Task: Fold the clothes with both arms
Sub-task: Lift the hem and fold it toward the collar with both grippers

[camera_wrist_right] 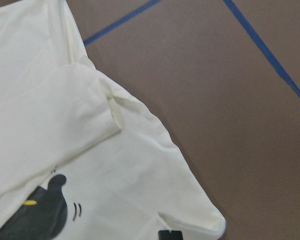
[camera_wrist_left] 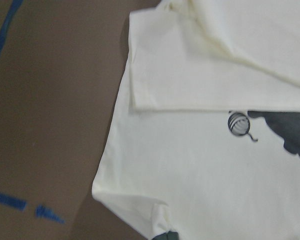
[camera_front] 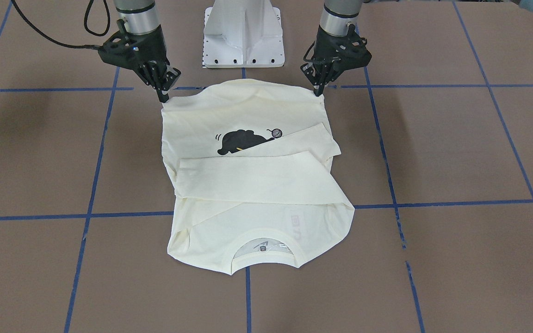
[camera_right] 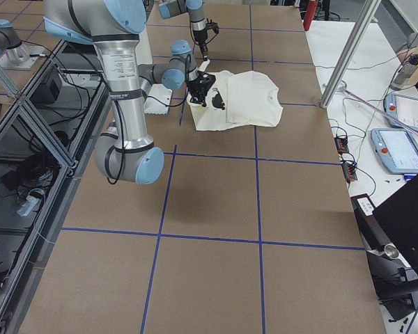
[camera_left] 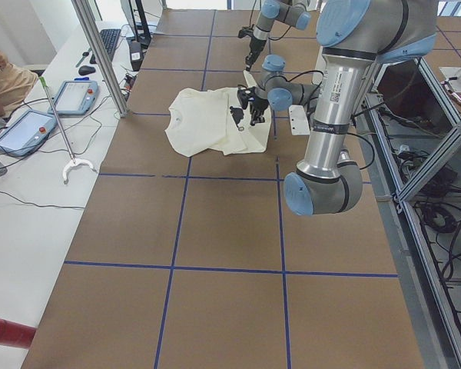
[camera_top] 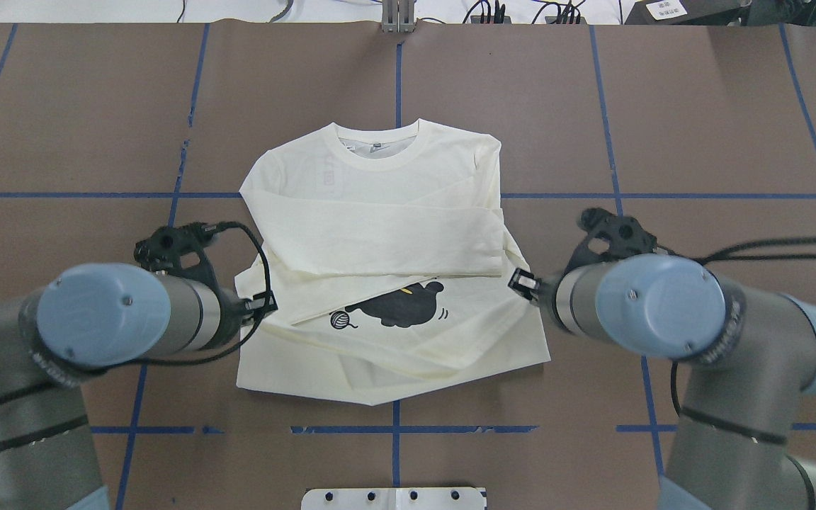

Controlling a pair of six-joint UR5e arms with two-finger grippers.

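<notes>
The cream long-sleeved cotton T-shirt (camera_front: 257, 185) lies print side up on the brown paper-covered table (camera_front: 456, 148), directly in front of the white metal pedestal base (camera_front: 243, 37). The hem is the edge nearest the base. The ribbed round collar (camera_front: 262, 259) is the edge farthest from it. Both cream sleeves (camera_front: 252, 178) are folded across the body of the shirt, on the side of the chest away from the base. They partly cover the black cat print (camera_front: 238, 142), and the small black yarn-ball print (camera_front: 276, 133) remains exposed beside the cat. The silver-grey jointed left arm (camera_top: 103, 319) places its black two-finger left gripper (camera_front: 318, 92) at the hem corner on the base's left side. Fingers are closed on the fabric, and the left wrist view shows a dark fingertip (camera_wrist_left: 166, 235) clamped on that corner. The silver-grey jointed right arm (camera_top: 656, 304) places its black two-finger right gripper (camera_front: 164, 96) at the opposite hem corner, likewise pinched closed on the cloth, with a fingertip (camera_wrist_right: 169, 234) visible at the corner. Blue tape grid lines (camera_front: 127, 214) run across the table and pass under the shirt.
</notes>
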